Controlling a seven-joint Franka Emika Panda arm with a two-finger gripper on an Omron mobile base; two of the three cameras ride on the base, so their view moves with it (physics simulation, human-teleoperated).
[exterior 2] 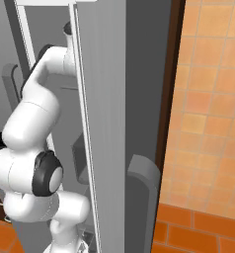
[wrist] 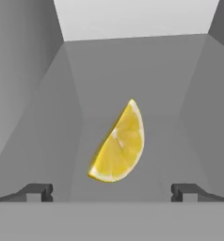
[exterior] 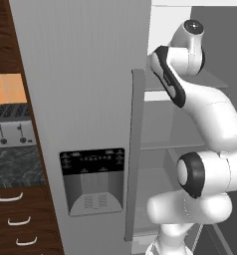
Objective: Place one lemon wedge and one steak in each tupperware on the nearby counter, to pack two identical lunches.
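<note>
In the hand view a bright-yellow lemon wedge (wrist: 119, 146) lies on a grey shelf inside the fridge, straight ahead of my gripper (wrist: 111, 192). The two dark fingertips (wrist: 38, 192) stand wide apart at the bottom of that view, with the wedge between and just beyond them, not touched. The gripper is open and holds nothing. My arm (exterior: 200, 109) reaches up into the open fridge compartment. The black speckled counter (exterior: 16, 167) shows at the far left of the left base view. The steak and the tupperware are out of view.
The grey fridge door (exterior: 85, 99) with its vertical handle (exterior: 137, 149) and dispenser panel (exterior: 92, 179) stands left of the arm. A second fridge door (exterior 2: 109, 123) stands edge-on right of it. A toaster (exterior: 12, 124) sits on the counter above wooden drawers (exterior: 18, 221). Orange tiled wall (exterior 2: 208, 99) lies at the right.
</note>
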